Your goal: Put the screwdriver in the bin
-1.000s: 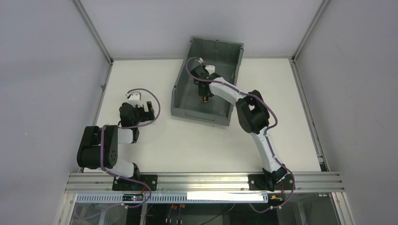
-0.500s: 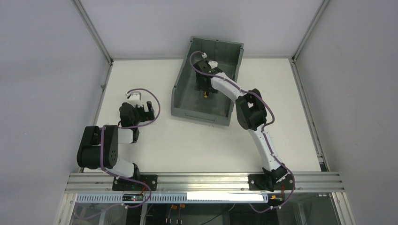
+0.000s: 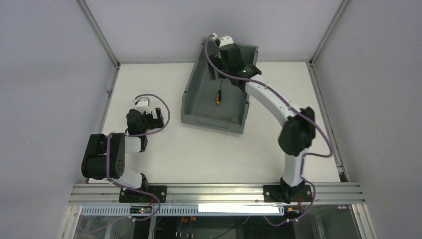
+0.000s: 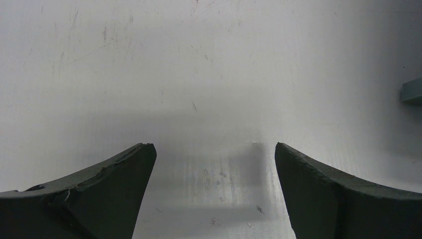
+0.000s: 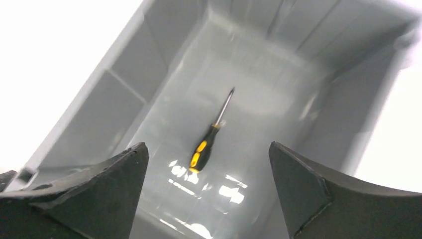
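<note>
Hangs over the bin with right gripper spread and empty. Looks done, with the screwdriver flat inside, tip toward 12 o'clock. Next, pull back toward 6 o'clock.

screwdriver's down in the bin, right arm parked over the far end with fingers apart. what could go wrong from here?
1. The right gripper hangs open over the far end of the bin. A low pull-back could clip the rim and shove the bin.
2. The purple cable loops beside that far wall and might snag on it.
The screwdriver lies flat on the bin floor, clear of the fingers, so it looks safe.
</note>
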{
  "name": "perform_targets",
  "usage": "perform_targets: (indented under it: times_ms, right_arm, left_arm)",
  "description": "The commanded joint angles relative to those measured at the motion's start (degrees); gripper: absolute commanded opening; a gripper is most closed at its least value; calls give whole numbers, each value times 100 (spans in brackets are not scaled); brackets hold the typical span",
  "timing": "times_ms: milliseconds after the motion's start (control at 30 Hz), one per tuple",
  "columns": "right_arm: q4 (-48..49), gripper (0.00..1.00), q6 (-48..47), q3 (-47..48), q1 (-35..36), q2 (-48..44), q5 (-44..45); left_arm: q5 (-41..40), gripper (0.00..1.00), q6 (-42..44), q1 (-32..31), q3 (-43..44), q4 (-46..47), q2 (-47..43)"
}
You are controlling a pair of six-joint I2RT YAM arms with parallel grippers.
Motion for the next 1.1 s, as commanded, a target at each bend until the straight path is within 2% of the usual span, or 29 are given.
perform_targets:
  times_ms: [0,100,200,333,500,633,767,1067]
  right_arm:
    - [2440,98,-1630,-1300,7,-1827,567]
    - [3378,99,-1952,-2238,-193,-2666,802]
    - [3747,99,-1857,-3132,-669,-3420,968]
    - [3906,99,-1180,-4498,-1582,-4418,963]
    - [3884,99,-74,-5949,-2859,-5052,792]
    - [4031,99,671,-7054,-3448,-5145,636]
    - [4368,99,968,-7809,-3496,-4988,740]
    - [4772,99,1285,-8097,-3496,-4426,724]
  left_arm:
    - [79,99,68,-66,126,190,-4]
    - [79,99,68,-70,126,190,-2]
    - [78,99,68,-72,126,190,-4]
    - [79,99,69,-72,126,190,-2]
    - [79,99,68,-68,126,186,-3]
    - [76,99,68,-73,126,188,-3]
    - [81,99,68,-72,126,190,-2]
    - [80,99,68,-68,126,190,-2]
